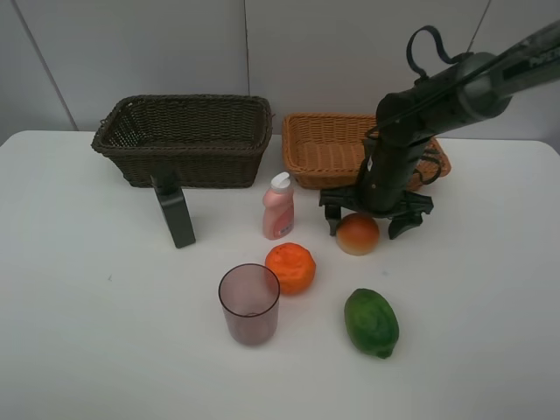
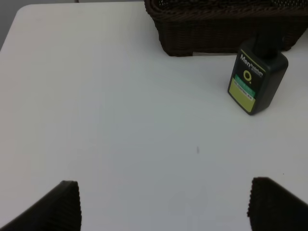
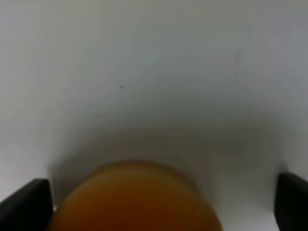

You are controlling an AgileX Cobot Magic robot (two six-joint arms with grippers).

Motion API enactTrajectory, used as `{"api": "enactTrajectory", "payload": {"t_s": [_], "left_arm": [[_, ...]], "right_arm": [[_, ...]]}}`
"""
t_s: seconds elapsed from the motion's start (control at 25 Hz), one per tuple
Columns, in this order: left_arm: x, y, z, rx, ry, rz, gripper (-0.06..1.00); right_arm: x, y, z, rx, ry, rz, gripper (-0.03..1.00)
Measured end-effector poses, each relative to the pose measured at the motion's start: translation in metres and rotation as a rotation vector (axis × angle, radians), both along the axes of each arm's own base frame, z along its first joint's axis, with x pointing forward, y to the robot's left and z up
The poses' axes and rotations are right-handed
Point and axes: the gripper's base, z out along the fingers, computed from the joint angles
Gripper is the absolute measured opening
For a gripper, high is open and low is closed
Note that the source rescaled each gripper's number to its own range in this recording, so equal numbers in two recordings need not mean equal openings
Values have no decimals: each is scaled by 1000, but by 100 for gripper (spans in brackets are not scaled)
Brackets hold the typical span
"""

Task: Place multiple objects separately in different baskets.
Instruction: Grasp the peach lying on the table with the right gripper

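Straddling the peach [image 1: 357, 234], the right pincer [image 1: 362, 227] gapes open, gripping nothing. Beyond it, the dark basket [image 1: 188, 157] and tan basket [image 1: 313, 150] show nothing inside; the whole sorting remains.

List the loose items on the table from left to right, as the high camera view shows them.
dark green bottle → mauve cup → orange → lime. Left out: the pink bottle, which overlaps the orange's span, and the peach, which overlaps the lime's.
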Motion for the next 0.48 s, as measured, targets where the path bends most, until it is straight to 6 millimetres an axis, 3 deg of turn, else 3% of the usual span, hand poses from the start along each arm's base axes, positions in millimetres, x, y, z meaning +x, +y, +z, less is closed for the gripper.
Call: {"api": "enactTrajectory", "payload": {"t_s": [0.08,0.16,0.24,0.32,0.48], "left_arm": [[0,0,0,0,0,0,90],[0,0,0,0,0,0,90],[0,0,0,0,0,0,90],[0,0,0,1,0,0,90],[0,0,0,1,0,0,90]], "right_arm": [[0,0,0,2,-3,0,99],[0,0,0,3,-5,0,91],[1,0,0,3,-6,0,70],[1,0,0,3,-6,0,40],[0,0,0,3,-4,-1,38]]}}
